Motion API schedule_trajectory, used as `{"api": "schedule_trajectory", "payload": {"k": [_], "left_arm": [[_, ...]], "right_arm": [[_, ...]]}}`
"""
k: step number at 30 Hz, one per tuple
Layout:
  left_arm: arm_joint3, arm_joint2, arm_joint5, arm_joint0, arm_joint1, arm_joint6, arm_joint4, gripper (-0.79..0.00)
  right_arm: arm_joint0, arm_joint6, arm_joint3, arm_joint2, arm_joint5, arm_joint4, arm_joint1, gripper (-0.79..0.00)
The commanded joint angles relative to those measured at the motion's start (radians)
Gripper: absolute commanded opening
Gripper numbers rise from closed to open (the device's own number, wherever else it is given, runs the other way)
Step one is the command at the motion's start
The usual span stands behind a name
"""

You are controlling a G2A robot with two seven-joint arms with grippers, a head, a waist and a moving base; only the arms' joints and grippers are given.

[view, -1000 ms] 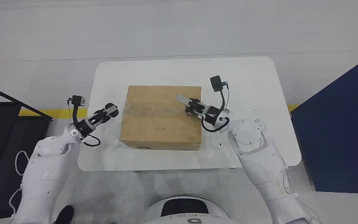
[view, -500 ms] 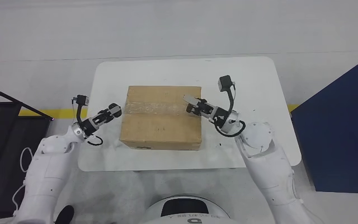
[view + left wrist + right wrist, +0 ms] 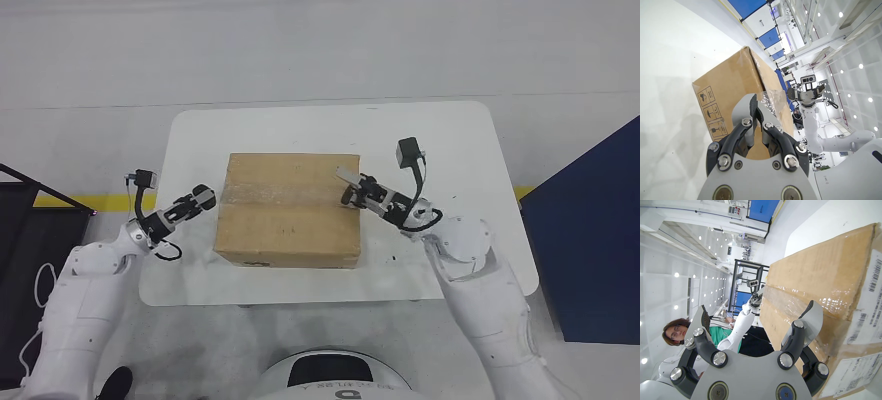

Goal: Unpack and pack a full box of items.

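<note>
A closed brown cardboard box (image 3: 290, 208) sits mid-table, its top seam sealed with clear tape (image 3: 791, 298). My left gripper (image 3: 203, 196) hovers at the box's left side, just off its upper edge; in the left wrist view the gripper (image 3: 754, 100) is shut with nothing between its fingers, next to crinkled loose tape (image 3: 772, 100) on the box (image 3: 730, 79). My right gripper (image 3: 350, 185) is at the top right edge of the box. It stands open (image 3: 758, 311), with one finger (image 3: 812, 308) over the taped top of the box (image 3: 819, 272).
The white table (image 3: 440, 140) has bare room behind and on both sides of the box. A black rack (image 3: 20, 230) stands off the table's left, a blue panel (image 3: 590, 230) off its right. White labels (image 3: 874, 275) cover the box's right side.
My right gripper has drawn back from over the box top toward its right edge, staying open. The left arm has barely shifted.
</note>
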State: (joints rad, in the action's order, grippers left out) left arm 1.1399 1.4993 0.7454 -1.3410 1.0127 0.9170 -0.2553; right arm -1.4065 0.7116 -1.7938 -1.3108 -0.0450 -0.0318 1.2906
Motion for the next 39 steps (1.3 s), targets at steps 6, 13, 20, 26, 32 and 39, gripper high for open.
{"api": "schedule_trajectory", "payload": {"k": [6,13,20,26,32,39], "left_arm": [[0.004,-0.007,0.001,-0.002,-0.003,-0.005,0.011,-0.785],[0.003,-0.01,0.003,0.0,-0.006,-0.015,0.02,-0.785],[0.002,-0.012,0.009,-0.003,-0.009,-0.024,0.018,-0.785],[0.004,-0.016,0.014,-0.005,-0.011,-0.028,0.016,-0.785],[0.011,-0.013,0.018,-0.009,-0.014,-0.045,0.037,-0.785],[0.013,-0.011,0.017,-0.01,-0.016,-0.054,0.058,-0.785]], "right_arm": [[0.01,-0.001,0.008,0.013,-0.069,0.018,-0.005,0.0],[0.063,-0.007,0.043,0.083,-0.123,0.022,0.0,0.0],[0.118,-0.017,0.077,0.15,-0.159,0.011,0.009,0.0],[0.153,-0.013,0.088,0.2,-0.148,-0.019,0.016,0.0],[0.154,-0.01,0.087,0.202,-0.142,-0.028,0.017,0.0],[0.16,-0.027,0.096,0.215,-0.166,-0.042,0.02,0.0]]}}
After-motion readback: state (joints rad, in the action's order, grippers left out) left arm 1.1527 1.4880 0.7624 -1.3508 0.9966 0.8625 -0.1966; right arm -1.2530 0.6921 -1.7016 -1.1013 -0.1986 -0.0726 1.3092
